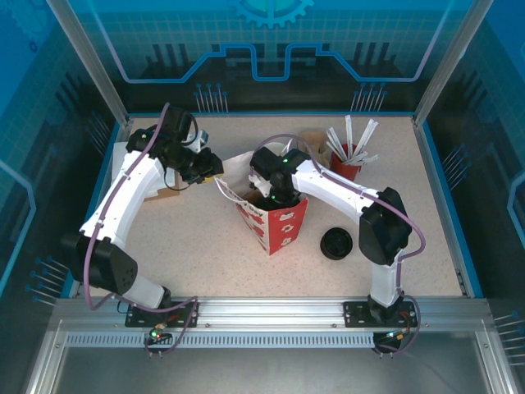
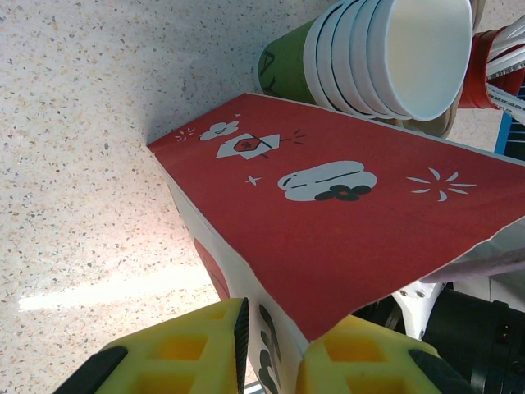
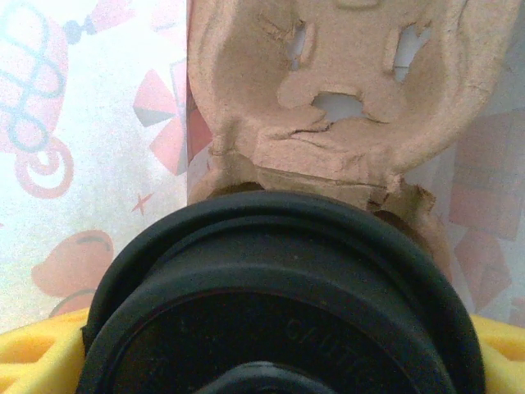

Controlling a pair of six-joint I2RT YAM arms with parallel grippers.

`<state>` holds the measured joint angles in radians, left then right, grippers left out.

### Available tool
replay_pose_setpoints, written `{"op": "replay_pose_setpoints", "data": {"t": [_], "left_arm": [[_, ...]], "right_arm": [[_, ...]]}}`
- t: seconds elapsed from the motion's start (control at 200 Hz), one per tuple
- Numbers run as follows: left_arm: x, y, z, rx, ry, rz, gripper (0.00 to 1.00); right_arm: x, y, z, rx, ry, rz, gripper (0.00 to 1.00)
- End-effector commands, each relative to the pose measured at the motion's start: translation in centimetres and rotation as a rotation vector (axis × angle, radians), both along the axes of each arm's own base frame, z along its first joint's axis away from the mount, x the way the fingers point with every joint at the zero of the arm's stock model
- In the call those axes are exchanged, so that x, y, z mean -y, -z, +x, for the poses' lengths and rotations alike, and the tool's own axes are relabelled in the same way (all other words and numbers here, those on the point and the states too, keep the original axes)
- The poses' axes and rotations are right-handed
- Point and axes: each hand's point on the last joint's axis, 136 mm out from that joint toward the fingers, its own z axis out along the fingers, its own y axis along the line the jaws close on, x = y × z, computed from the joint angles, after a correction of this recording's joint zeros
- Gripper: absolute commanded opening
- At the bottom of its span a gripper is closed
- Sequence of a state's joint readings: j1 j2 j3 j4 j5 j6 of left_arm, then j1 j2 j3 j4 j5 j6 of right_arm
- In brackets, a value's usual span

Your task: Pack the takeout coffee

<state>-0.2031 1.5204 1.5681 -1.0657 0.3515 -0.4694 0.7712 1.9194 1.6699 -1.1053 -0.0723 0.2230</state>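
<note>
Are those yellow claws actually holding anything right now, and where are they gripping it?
Left gripper pinches the red paper bag by its top edge. Right gripper grips the takeout coffee around its black lid, inside the bag.

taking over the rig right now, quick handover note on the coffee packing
Left gripper: shut on the bag rim, holding it open.
Right gripper: inside the bag, closed around the coffee.
Coffee: lidded, just above the carrier in the bag; can't tell if it is seated.
Done: coffee is in the bag.
Left: seat it, release, pull the right arm out, let go of the bag.
</note>
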Motion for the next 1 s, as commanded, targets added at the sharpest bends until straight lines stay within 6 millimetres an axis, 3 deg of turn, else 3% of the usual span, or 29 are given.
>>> {"op": "replay_pose_setpoints", "data": {"t": [0.0, 0.525, 0.996], "left_arm": [[-0.2, 0.9, -0.4, -0.032, 0.006, 0.029, 0.22], [-0.3, 1.0, -0.5, -0.033, 0.003, 0.036, 0.22], [-0.3, 0.7, -0.7, -0.029, 0.006, 0.031, 0.22]], "right_arm": [[1.2, 1.4, -0.9, -0.053, -0.019, -0.052, 0.77], [1.3, 1.0, -1.0, -0.047, -0.019, -0.045, 0.77], [0.9, -0.3, -0.6, -0.022, -0.006, -0.023, 0.95]]}}
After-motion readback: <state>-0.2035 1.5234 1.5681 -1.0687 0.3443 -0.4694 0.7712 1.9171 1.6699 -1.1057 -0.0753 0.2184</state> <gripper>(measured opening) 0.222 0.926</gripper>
